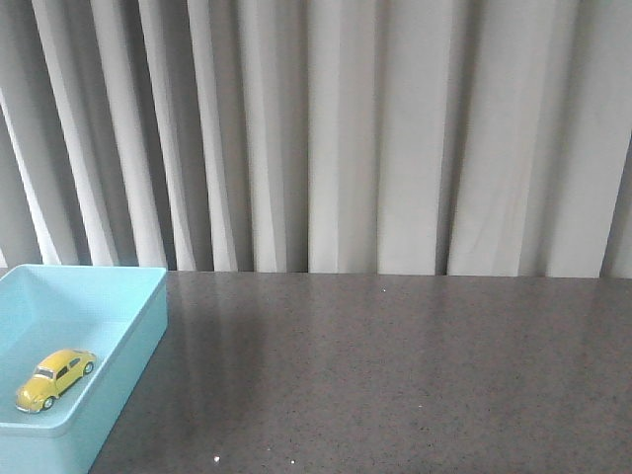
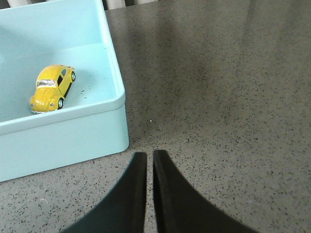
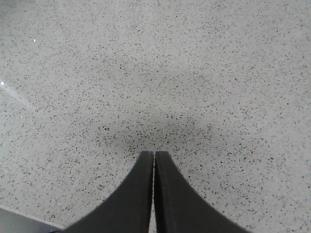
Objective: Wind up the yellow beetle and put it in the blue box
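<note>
Small yellow toy beetle car (image 1: 55, 378) sits inside the pale turquoise plastic box (image 1: 146, 336); left gripper (image 2: 146, 156) and right gripper (image 3: 154, 154) both closed, empty.

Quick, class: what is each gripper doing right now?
Left gripper: closed, holding nothing, beside the pale turquoise-blue plastic bin.
Right gripper: closed, holding nothing, over the speckled grey tabletop.

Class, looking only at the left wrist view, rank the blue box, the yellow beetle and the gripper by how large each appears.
1. blue box, partly cropped
2. left gripper, shut; enlarged by nearness to the camera
3. yellow beetle, inside the box
</note>
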Available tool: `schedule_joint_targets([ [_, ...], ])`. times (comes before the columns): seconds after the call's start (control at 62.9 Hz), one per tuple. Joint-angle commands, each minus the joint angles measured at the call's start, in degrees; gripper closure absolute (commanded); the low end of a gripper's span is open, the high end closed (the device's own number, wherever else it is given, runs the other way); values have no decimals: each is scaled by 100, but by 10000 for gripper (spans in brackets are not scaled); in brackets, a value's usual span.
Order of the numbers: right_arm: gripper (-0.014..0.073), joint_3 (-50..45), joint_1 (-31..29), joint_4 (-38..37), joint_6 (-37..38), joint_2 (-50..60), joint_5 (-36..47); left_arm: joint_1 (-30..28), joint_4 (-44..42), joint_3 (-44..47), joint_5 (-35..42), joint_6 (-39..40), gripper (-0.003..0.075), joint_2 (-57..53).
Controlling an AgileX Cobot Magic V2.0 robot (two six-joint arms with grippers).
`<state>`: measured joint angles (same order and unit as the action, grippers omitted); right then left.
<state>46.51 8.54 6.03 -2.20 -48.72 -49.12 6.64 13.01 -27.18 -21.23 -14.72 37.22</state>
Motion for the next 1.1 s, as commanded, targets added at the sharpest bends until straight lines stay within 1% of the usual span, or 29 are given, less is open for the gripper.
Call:
schedule_joint_targets([
  [0.0, 601, 148, -14, 3, -28, 51, 292, 34, 40, -148, 411, 21, 728, 11],
  [0.461, 601, 148, -14, 3, -28, 51, 292, 58, 32, -84, 479, 21, 727, -59],
  [0.541, 601, 148, -14, 27, -28, 51, 292, 49, 32, 183, 659, 21, 727, -343],
  [0.621, 601, 148, -14, 5, -28, 51, 292, 49, 32, 590, 983, 51, 727, -906],
  [0.78, 601, 148, -14, 21, -28, 51, 292, 49, 81, 1611, 2160, 80, 727, -2044],
  [0.859, 601, 148, -14, 21, -28, 51, 292, -1, 3, 2062, 2577, 355, 727, -2502],
  [0.923, 601, 148, -14, 21, -28, 51, 292, -74, -262, 2435, 2880, 769, 727, -2848],
  [1.018, 601, 148, -14, 21, -28, 51, 292, -160, -774, 2830, 3098, 1369, 727, -3253],
  [1.082, 601, 148, -14, 21, -28, 51, 292, -173, -891, 2802, 2758, 1512, 727, -3450],
])
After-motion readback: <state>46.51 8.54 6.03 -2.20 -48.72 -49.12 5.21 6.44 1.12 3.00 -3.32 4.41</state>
